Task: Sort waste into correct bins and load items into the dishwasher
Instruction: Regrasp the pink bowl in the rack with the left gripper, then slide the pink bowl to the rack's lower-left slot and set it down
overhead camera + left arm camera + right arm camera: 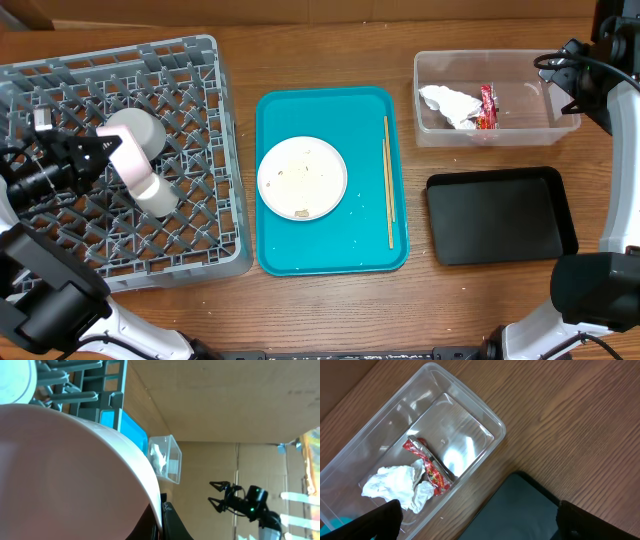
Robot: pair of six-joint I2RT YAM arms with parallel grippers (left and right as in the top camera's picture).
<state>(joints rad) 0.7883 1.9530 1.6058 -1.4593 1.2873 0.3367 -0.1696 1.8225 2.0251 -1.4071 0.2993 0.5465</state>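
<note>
One round whitish-pink bowl (136,130), pinched by the left gripper (108,148), could roll across the grey lattice rack (190,90) if released tilted.

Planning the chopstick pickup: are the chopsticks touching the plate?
Apart. The overhead view shows bare teal tray between the chopsticks and the plate.

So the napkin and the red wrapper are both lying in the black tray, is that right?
Not quite. The napkin and the red wrapper both lie in the clear tub, not in the black tray beside it. The overhead view shows this plainly.
</note>
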